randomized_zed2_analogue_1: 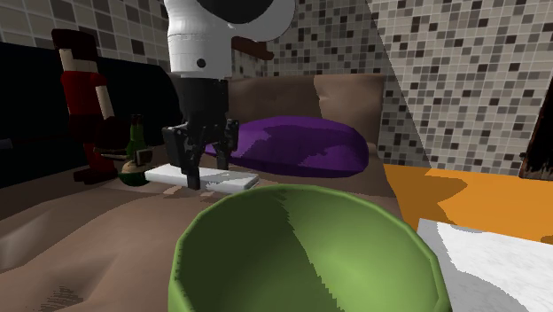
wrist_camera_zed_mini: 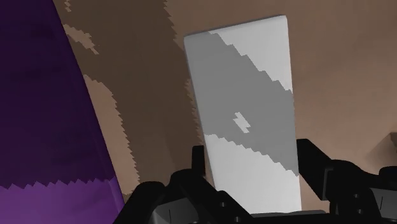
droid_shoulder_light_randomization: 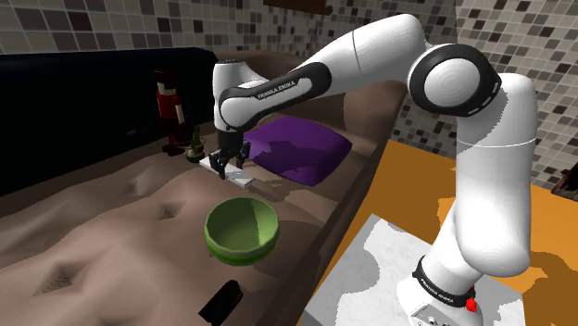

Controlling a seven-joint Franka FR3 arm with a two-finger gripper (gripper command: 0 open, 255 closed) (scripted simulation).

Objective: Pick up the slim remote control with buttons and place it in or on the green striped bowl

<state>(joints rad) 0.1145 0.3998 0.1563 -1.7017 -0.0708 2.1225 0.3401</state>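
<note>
The remote (droid_shoulder_light_randomization: 239, 176) (randomized_zed2_analogue_1: 237, 181) (wrist_camera_zed_mini: 245, 95) is a slim white slab with no buttons drawn, lying low over the brown bedding next to a purple cushion. My gripper (droid_shoulder_light_randomization: 227, 167) (randomized_zed2_analogue_1: 206, 175) (wrist_camera_zed_mini: 252, 153) points straight down over it. The two black fingers clasp its long sides near one end, so the gripper is shut on it. I cannot tell whether the remote has left the surface. The green bowl (droid_shoulder_light_randomization: 241, 230) (randomized_zed2_analogue_1: 301, 257) stands upright and empty on the bedding, nearer the stand than the gripper and a short way from it.
The purple cushion (droid_shoulder_light_randomization: 301, 148) (randomized_zed2_analogue_1: 301, 146) (wrist_camera_zed_mini: 38, 95) lies right beside the remote. A green bottle (droid_shoulder_light_randomization: 194, 146) (randomized_zed2_analogue_1: 135, 155) and a tall red figure (droid_shoulder_light_randomization: 169, 106) (randomized_zed2_analogue_1: 84, 97) stand just past the gripper. A small black object (droid_shoulder_light_randomization: 222, 301) lies near the bedding's front edge.
</note>
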